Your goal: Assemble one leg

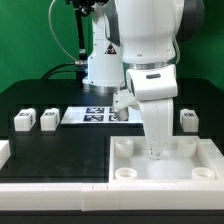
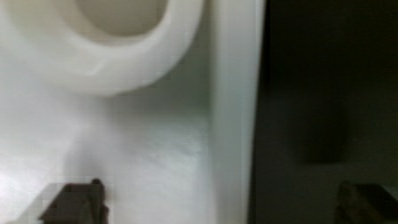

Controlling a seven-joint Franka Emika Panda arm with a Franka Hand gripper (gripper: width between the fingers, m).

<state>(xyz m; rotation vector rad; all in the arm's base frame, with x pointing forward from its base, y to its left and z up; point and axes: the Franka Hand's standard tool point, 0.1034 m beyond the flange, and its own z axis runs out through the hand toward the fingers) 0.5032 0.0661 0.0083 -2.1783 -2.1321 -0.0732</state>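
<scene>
Leg (image 1: 47, 120) sits loose on the bench (image 1: 40, 95); the hand (image 2: 217, 200), fingers apart and empty, could scrape the tabletop (image 1: 130, 176) close beneath.

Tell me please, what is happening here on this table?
A robot arm is putting a small piece of furniture together. Its fingers are open and hold nothing; they hang low over the big white tray, close to a round corner socket. Small white legs lie loose on the black table: two at the exterior view's left and one at its right.
</scene>
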